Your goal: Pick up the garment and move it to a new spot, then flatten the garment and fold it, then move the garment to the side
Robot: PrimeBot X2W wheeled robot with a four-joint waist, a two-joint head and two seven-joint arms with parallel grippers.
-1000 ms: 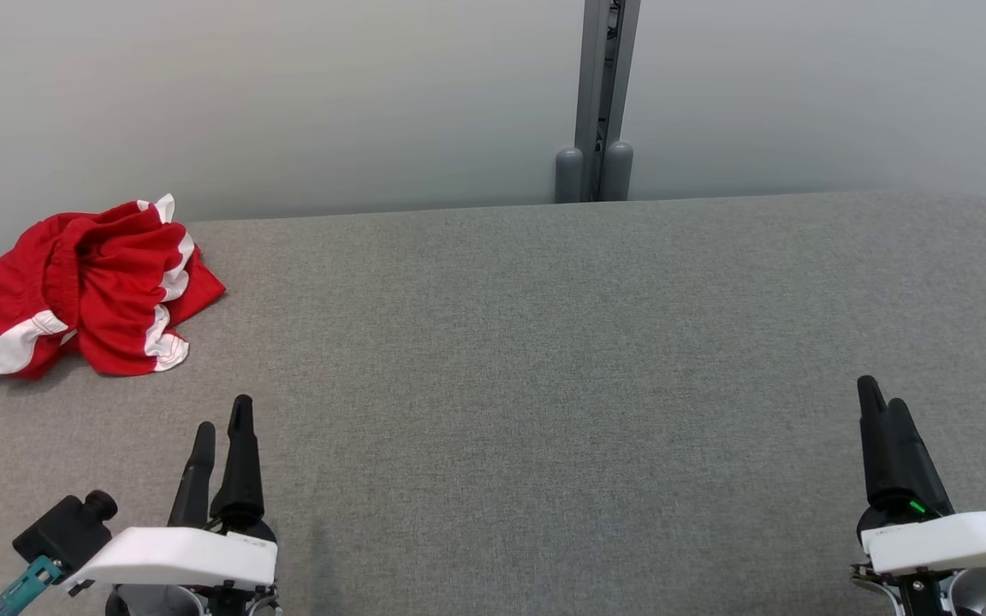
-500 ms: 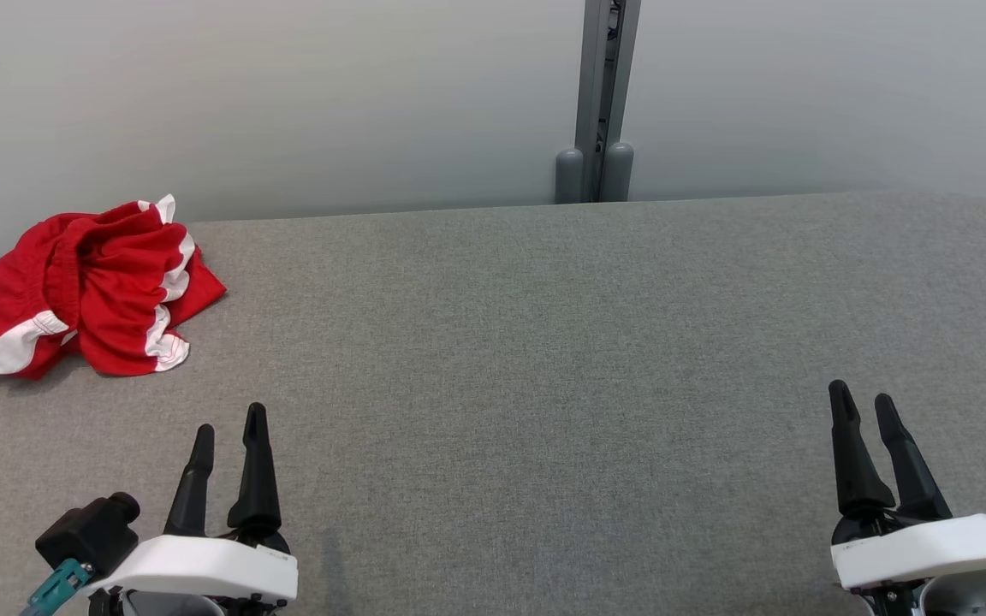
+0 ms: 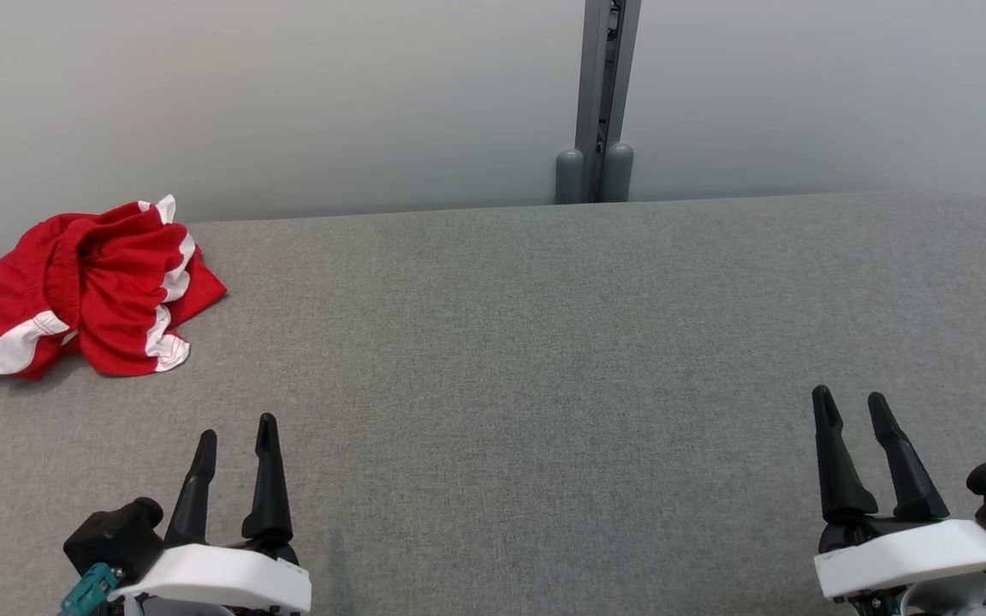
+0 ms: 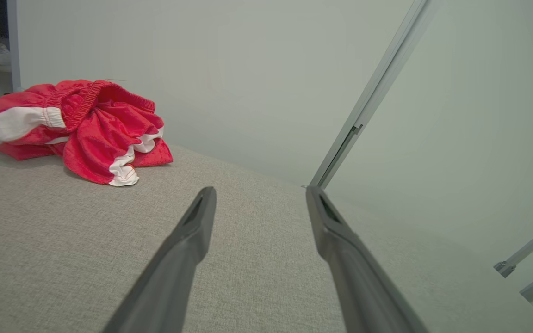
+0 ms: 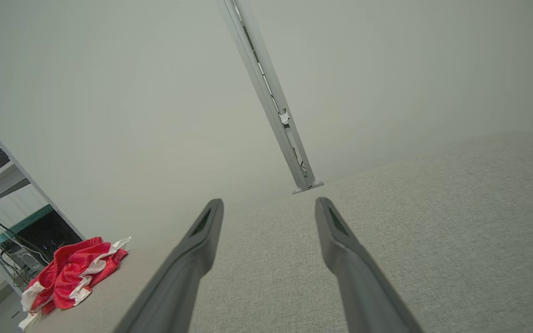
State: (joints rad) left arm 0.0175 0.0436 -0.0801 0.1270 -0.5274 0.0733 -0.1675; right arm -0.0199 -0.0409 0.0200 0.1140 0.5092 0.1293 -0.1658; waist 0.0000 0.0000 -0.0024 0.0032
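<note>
One red and white garment [image 3: 82, 287] lay in a crumpled heap at the far left of the gray table [image 3: 544, 325], close to the back edge. The heap was wider than it was deep. Its long way ran mostly left to right, with one red corner poking out to the right. At the very left edge a striped bit showed, and we could not tell if it belonged to the same heap. Next came our left gripper [image 3: 236, 428], low and near us, with its two dark fingers spread apart and nothing between them. From those fingers the garment lay ahead and off to the left, near but not touching, with bare table in between. The fingers pointed straight ahead, so we judged they would need to swing left and reach forward to meet the cloth. Behind the middle of the table a gray post [image 3: 600, 94] stood against the wall. Last, at the far right, our right gripper [image 3: 848, 396] hung over the table with its fingers spread too, holding nothing. It was well apart from the garment. So we judged the left arm was the nearer one for the first pick.
</note>
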